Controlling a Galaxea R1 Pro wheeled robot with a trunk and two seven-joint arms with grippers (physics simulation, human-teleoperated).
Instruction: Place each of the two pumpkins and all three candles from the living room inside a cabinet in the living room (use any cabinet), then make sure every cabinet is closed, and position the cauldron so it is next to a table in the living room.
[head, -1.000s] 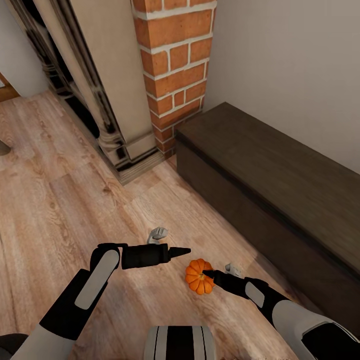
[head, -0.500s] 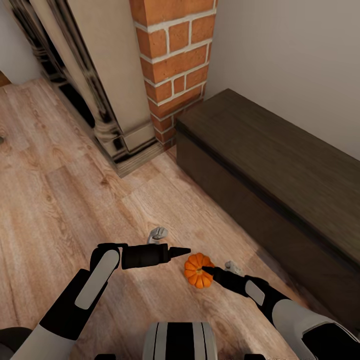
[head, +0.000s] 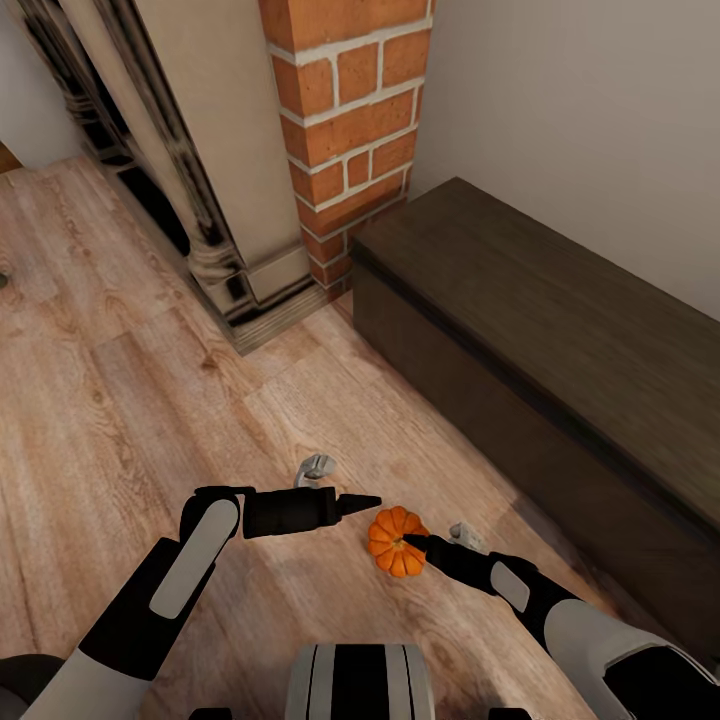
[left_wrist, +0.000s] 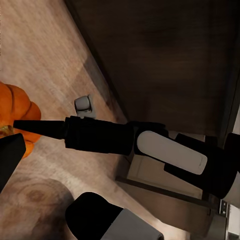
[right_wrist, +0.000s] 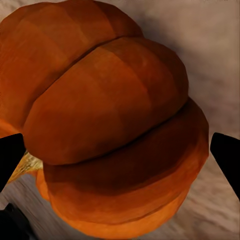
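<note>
Here the pumpkin (head: 396, 541) sits on the wooden floor (head: 120, 400), low and just right of centre in the head view, and in my right wrist view it bulges between my two dark fingertips (right_wrist: 227, 157), which stand apart on either side of it. So my right pincer (head: 412, 541) is spread around it, not yet clenched. I judge it light, rigid and smooth-skinned, so the rounded ribs could slip; I would close across its widest girth, pads seated in the grooves, not on the stem. A small grey wrist part shows just beyond my right arm, another (head: 316, 466) above my left pincer (head: 372, 499), whose state I cannot tell. The dark cabinet (head: 560, 340) runs along the right side, shut.
</note>
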